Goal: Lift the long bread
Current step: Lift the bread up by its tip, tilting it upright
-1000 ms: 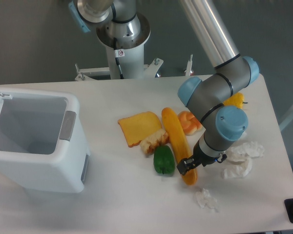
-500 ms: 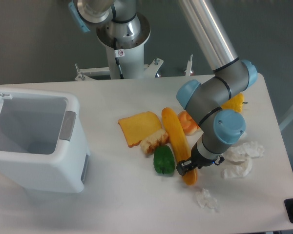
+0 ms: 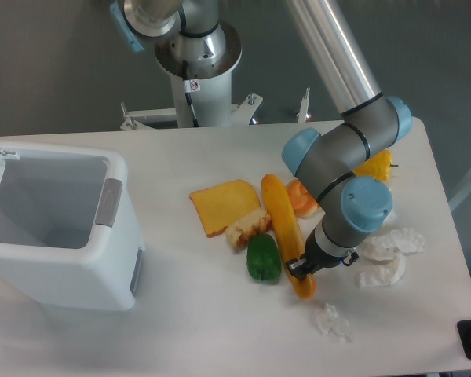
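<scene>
A: Near the table's [image 3: 180,322] middle, where does the long bread [image 3: 283,221] lie?

B: It runs from about 11 o'clock to 5 o'clock among the food. Its upper end sits beside the toast slice [image 3: 222,205], and its lower end pokes out under the arm's wrist. The green pepper [image 3: 263,258] is just at its 9 o'clock side, touching or nearly so, and a crusty bread chunk [image 3: 247,227] lies between pepper and toast.

A: And the claw [image 3: 300,265]?

B: It is right down on the loaf's lower third. One dark finger shows against the bread's left flank; the other is hidden by the wrist. I cannot tell whether it is pinching the loaf or only straddling it.

A: So which step is this?

B: I judge it the grasp itself: lowered over the bread, not yet lifted, since the loaf lies flat on the table.

A: What does the next move call for?

B: A firm squeeze across the loaf's width, then a straight lift. The grip is far from the middle, so the long upper end may sag or swing, and it could brush the pepper or the orange bun [image 3: 301,199] at 1 o'clock. The crumpled white paper [image 3: 386,258] at 3 o'clock is apart from it.
</scene>
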